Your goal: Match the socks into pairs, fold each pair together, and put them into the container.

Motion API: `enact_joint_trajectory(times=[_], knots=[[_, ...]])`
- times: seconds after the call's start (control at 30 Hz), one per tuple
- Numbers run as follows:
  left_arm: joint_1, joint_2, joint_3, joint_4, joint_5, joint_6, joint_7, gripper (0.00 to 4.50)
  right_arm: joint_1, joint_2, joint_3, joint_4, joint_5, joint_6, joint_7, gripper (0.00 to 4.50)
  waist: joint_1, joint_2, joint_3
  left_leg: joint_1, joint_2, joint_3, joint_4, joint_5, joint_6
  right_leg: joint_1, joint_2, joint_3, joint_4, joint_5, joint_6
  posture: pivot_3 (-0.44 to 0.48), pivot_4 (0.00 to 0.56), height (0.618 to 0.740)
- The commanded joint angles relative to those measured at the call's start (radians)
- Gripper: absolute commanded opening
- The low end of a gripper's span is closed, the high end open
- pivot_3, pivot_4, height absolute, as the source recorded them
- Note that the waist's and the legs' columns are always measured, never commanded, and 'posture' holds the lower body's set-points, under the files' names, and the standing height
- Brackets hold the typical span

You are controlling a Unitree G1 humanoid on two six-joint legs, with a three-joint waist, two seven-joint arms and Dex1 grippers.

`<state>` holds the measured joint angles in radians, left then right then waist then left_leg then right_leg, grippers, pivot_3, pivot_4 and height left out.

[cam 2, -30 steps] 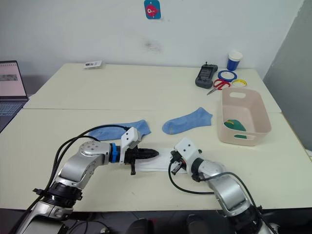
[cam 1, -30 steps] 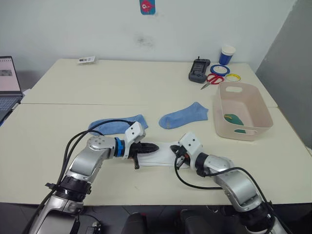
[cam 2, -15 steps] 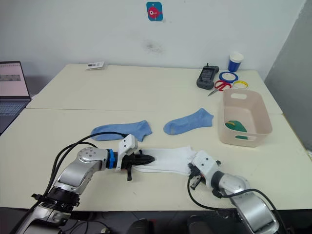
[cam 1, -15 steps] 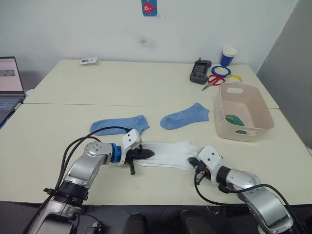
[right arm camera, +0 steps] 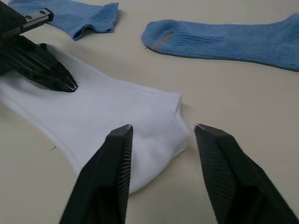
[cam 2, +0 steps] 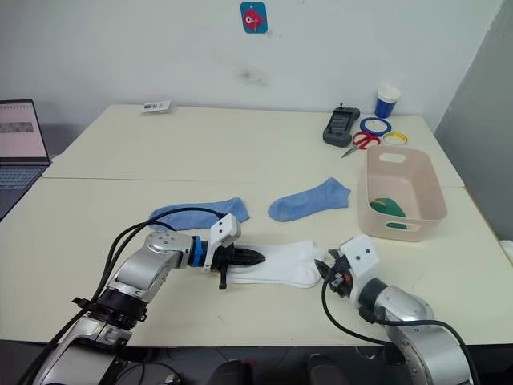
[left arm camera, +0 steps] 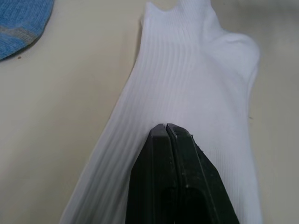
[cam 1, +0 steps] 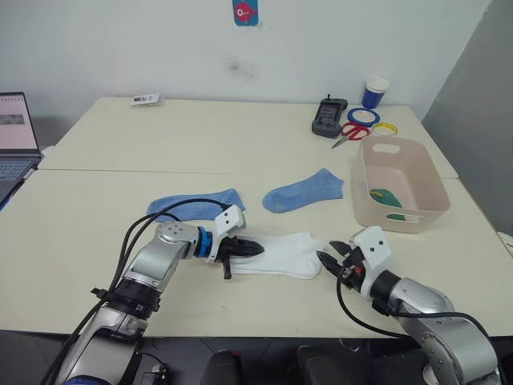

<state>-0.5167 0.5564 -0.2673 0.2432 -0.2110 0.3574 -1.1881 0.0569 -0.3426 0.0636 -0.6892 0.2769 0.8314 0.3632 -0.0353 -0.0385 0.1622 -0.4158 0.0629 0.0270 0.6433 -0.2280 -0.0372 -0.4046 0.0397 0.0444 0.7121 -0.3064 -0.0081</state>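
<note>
White sock (cam 1: 280, 255) is lying flat on the table (cam 1: 200, 144), stretched out lengthwise, well to the left of the bin (cam 1: 401, 192) and nearer the front edge. Ribbed knit is showing along its length in the left wrist view, with a notch at the far cuff end; whether it is one sock or two stacked, cannot tell. The end facing the bin is rounded and slightly bunched.

Left gripper (cam 1: 255, 249) is pressing down on the end of the white sock farthest from the bin, fingers clenched together, tips resting on top of the cloth; whether any cloth is pinched between them, cannot tell. Right gripper (cam 1: 335, 258) is sitting at the sock's bin-side end, fingers (right arm camera: 117, 158) spread apart and released, one finger over the cloth edge, the other over bare table just beside it.

Two light blue socks are lying flat beyond the white one: one (cam 1: 304, 191) between the white sock and the bin, the other (cam 1: 192, 204) farther from the bin, near the left arm's cable. The two are well apart, unpaired.

Bin is standing upright near the table's right edge. Green sock (cam 1: 385, 195) with a yellow mark is lying inside on the bottom.

Scissors (cam 1: 349, 131), tape rolls (cam 1: 373, 120) and cup (cam 1: 373, 90) are sitting behind the bin.
</note>
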Motion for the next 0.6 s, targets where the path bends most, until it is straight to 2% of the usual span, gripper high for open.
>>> enact_joint_trajectory(times=[0.03, 0.3, 0.43, 0.6], knots=[[0.009, 0.007, -0.021, 0.028, 0.040, -0.012, 0.000, 0.00, -0.004, 0.048, 0.017, 0.017, 0.013, 0.010, -0.040, 3.41, 0.000, 0.000, 0.000, 0.000, 0.000, 0.000, 0.000, 0.000, 0.000, 0.000, 0.000, 0.000, 0.000, 0.000, 0.000, 0.000, 0.150, 0.732], [0.035, 0.016, -0.023, 0.004, 0.044, -0.018, -0.004, 0.00, -0.040, 0.158, 0.039, 0.138, 0.001, -0.011, -0.103, 3.41, -0.001, 0.000, 0.000, 0.000, 0.000, 0.000, 0.000, 0.000, 0.000, 0.000, 0.000, 0.001, 0.000, 0.000, 0.000, 0.000, 0.150, 0.732], [0.036, 0.009, -0.016, -0.009, 0.038, -0.006, 0.005, 0.00, -0.051, 0.177, 0.022, 0.141, 0.041, 0.020, -0.091, 2.53, 0.000, 0.000, 0.000, 0.000, 0.000, 0.000, 0.000, 0.000, 0.000, 0.000, 0.000, 0.000, 0.000, 0.000, 0.000, 0.000, 0.150, 0.732], [0.036, -0.003, 0.002, -0.021, 0.022, 0.009, 0.021, 0.00, -0.057, 0.174, 0.005, 0.124, 0.082, 0.041, -0.088, 0.60, 0.000, 0.000, 0.000, 0.000, 0.000, 0.000, 0.000, 0.000, 0.000, 0.000, 0.000, 0.001, 0.000, 0.000, 0.000, 0.000, 0.150, 0.732]])
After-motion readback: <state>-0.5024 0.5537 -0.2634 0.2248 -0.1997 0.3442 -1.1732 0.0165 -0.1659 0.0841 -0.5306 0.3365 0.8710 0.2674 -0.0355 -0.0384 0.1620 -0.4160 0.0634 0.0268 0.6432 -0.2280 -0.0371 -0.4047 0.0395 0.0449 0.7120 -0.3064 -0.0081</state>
